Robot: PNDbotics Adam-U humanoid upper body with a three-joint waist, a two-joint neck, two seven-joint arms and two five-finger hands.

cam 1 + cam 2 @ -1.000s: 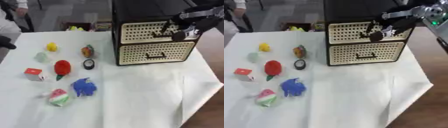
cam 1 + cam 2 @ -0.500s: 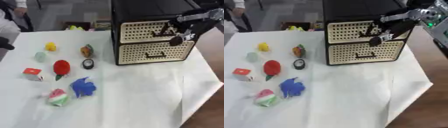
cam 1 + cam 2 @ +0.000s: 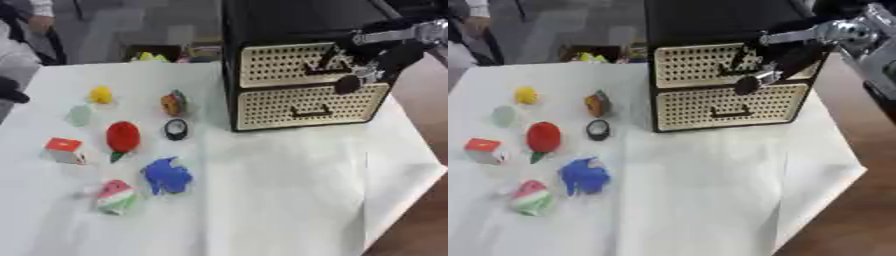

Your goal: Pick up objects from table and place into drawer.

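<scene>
A black cabinet stands at the back right of the table, with two cream perforated drawers, an upper drawer and a lower drawer, both closed. My right hand comes in from the upper right and hangs in front of the upper drawer's right half, beside its dark handle. On the left of the white cloth lie a yellow piece, a pale green piece, an orange piece, a black ring, a red fruit, a red and white cube, a blue toy and a watermelon-like slice.
The white cloth covers most of the table, and its right edge meets brown table top at the lower right. Behind the table's far edge is a box with yellow things. A person's white and dark sleeve shows at the far left edge.
My right hand has sunk a little down the front of the upper drawer, toward the gap between the drawers. The objects on the cloth lie as before.
</scene>
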